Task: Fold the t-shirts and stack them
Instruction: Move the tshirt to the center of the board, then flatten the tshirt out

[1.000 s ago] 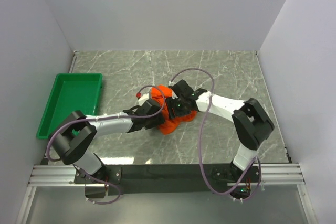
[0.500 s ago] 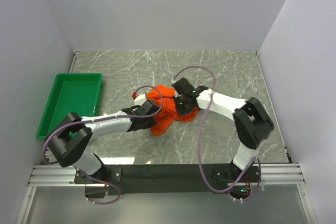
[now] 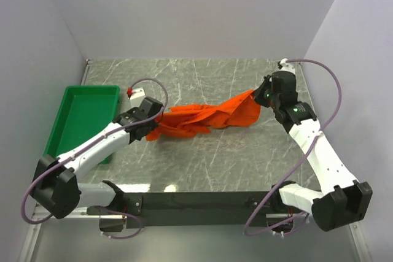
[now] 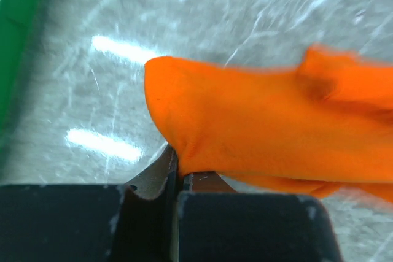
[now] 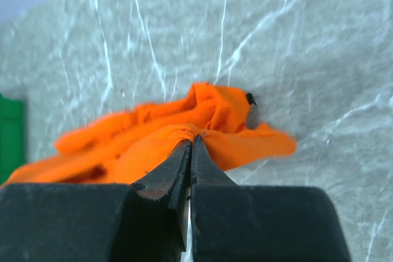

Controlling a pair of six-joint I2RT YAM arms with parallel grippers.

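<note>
Two closed grips: left gripper [image 3: 152,128] clamped on t-shirt [image 3: 202,118] left end, right gripper [image 3: 259,94] on right end. Long axis stretched left-right between; lower together.

T-shirt [image 3: 202,116]: mid-frame, above the surface [image 3: 202,167], strung from jaws of left arm [image 3: 98,148], centre-left, to jaws of right arm [image 3: 322,151], upper right. Tray [image 3: 86,115]: left edge, on surface.

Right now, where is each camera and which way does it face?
Top external: above and behind the bases, looking down at the table; both arms show, left tool and right tool pinching the t-shirt.
Left wrist: on the left arm, facing along its shut tool at one t-shirt end.
Right wrist: likewise on the right arm, other end.
Shared: the t-shirt.
</note>
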